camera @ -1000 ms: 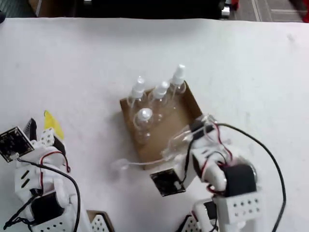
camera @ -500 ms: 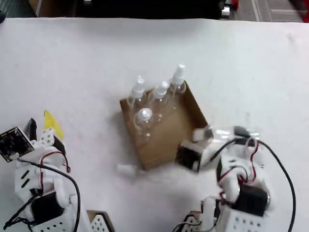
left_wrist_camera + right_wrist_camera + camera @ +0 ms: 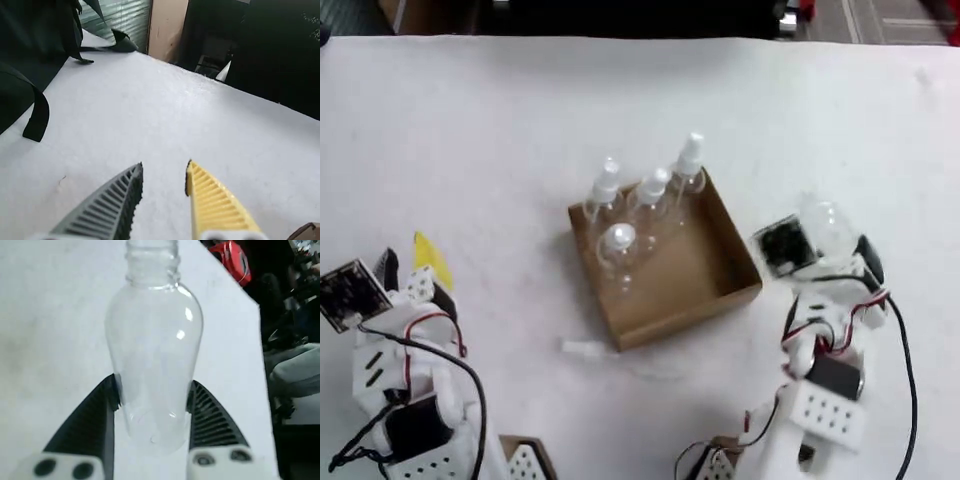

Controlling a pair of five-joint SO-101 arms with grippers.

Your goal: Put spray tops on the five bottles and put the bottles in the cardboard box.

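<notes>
Right gripper (image 3: 152, 390) sits right of cardboard box (image 3: 670, 322), clamped on bottle (image 3: 152, 330). Left gripper (image 3: 164, 172) sits well left of box, jaws parted.

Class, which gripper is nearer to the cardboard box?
Right. The right gripper, shut on a bottle, is just beside the cardboard box; the left gripper is farther off.

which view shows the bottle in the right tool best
Right wrist view: the right tool grips the clear bottle up close, neck bare. High view: a faint glint of the bottle beside the cardboard box.
</notes>
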